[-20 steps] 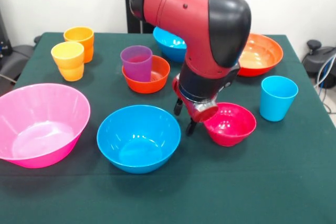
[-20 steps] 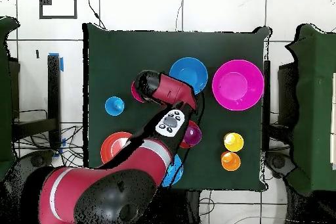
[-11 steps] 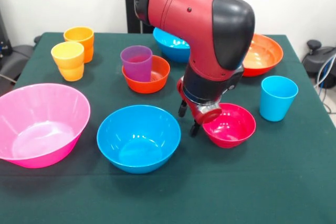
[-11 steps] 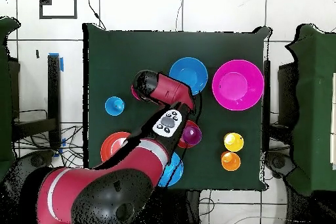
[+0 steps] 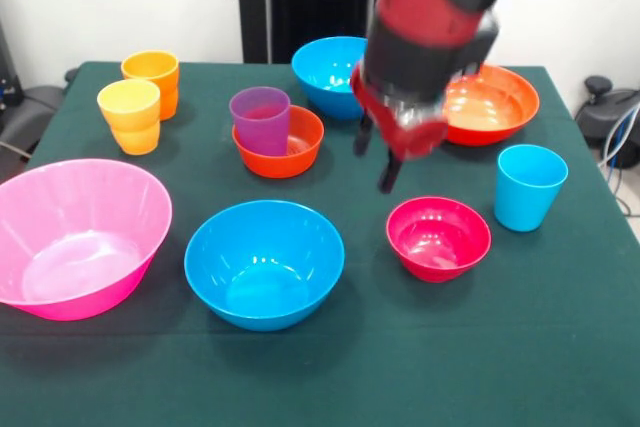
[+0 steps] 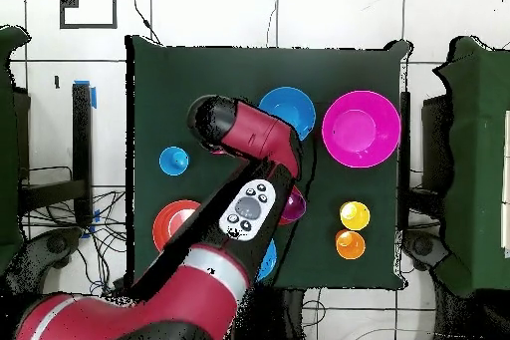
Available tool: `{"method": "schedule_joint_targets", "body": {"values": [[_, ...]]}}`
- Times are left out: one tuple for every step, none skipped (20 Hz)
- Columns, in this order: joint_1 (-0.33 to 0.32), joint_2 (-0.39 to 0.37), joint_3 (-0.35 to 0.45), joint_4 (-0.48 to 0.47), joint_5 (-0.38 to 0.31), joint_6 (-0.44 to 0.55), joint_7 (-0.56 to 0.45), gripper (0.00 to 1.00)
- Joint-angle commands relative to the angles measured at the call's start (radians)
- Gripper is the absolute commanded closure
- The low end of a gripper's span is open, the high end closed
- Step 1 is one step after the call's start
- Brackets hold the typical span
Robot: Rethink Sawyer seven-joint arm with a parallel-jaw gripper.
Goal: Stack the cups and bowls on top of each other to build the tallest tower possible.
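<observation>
From the front, the red and black arm's gripper (image 5: 377,155) hung at upper centre with its two dark fingers (image 5: 388,175) apart and empty, above the small glossy crimson plastic bowl (image 5: 438,237) sitting alone on the green table (image 5: 520,347) at lower right. The purple plastic tumbler (image 5: 260,119) stood inside the small orange bowl (image 5: 292,150) left of centre.

From overhead, the arm (image 6: 249,137) covered the crimson bowl; the light blue tumbler (image 6: 173,161) stood at left, apart.
</observation>
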Motion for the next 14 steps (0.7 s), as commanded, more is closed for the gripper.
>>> {"method": "schedule_joint_targets", "body": {"values": [[0.024, -0.183, -0.025, 0.019, -0.102, 0.101, 0.033, 0.00], [0.025, -0.197, -0.020, 0.018, -0.108, 0.116, 0.025, 0.00], [0.030, -0.212, -0.008, 0.030, -0.103, 0.128, 0.030, 0.00], [0.036, -0.223, -0.001, 0.032, -0.108, 0.143, 0.023, 0.00], [0.039, -0.234, 0.016, 0.040, -0.107, 0.143, 0.012, 0.00], [0.038, -0.237, 0.044, 0.046, -0.104, 0.129, -0.006, 0.00], [0.038, -0.240, 0.071, 0.052, -0.102, 0.115, -0.024, 0.00], [0.038, -0.229, 0.094, 0.051, -0.101, 0.100, -0.029, 0.00], [0.030, -0.221, 0.122, 0.052, -0.100, 0.080, -0.047, 0.00], [0.030, -0.209, 0.143, 0.056, -0.094, 0.059, -0.045, 0.00], [0.024, -0.203, 0.164, 0.062, -0.092, 0.043, -0.057, 0.00], [0.023, -0.196, 0.180, 0.068, -0.088, 0.029, -0.057, 0.00], [0.022, -0.190, 0.196, 0.074, -0.084, 0.015, -0.057, 0.00], [0.021, -0.186, 0.210, 0.082, -0.079, -0.003, -0.053, 0.00]]}}
